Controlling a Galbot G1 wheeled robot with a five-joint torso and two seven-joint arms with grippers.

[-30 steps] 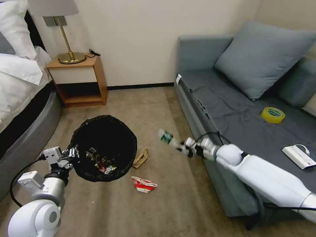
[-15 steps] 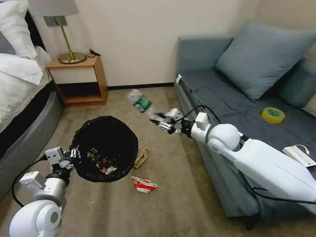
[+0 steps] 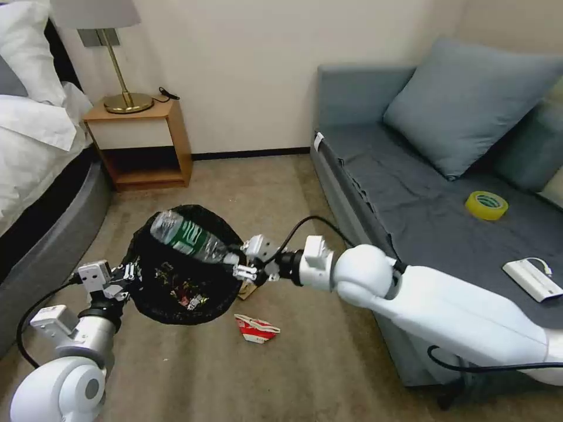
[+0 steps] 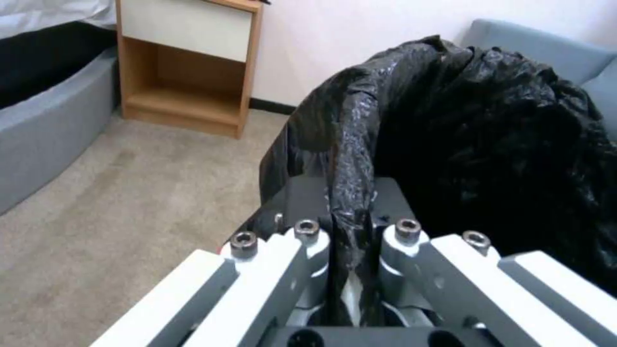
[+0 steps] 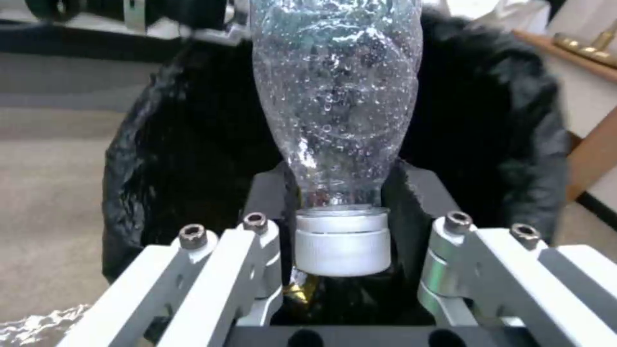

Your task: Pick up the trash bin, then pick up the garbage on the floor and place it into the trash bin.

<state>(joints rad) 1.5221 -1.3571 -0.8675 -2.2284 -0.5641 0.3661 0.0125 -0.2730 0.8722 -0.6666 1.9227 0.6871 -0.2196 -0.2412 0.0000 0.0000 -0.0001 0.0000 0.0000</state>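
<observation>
Looking through the head view, I've got the left gripper (image 3: 126,275) clamped on the near-left rim of the trash bin (image 3: 185,264), which hangs off the carpet, black liner folded over its edge. My right gripper (image 3: 246,264) is pinched on the neck of the clear bottle (image 3: 187,237), green label showing, and the bottle lies tilted across the bin's open mouth. Inside the bin I can see a gold-brown snack wrapper (image 3: 182,290). On the floor just right of the bin sits the tan paper scrap (image 3: 251,281), partly behind my gripper, and nearer to me the red-and-white carton (image 3: 256,328). Yellow tape roll (image 3: 486,205) and white box (image 3: 532,280) sit on the sofa at right.

Left wrist view: gripper (image 4: 350,241) closed tight on the crinkled black bag (image 4: 450,135) at the rim.

Right wrist view: gripper (image 5: 341,202) squeezing the bottle (image 5: 337,96) just above its white cap (image 5: 342,246), bin liner (image 5: 186,144) dark behind it.
</observation>
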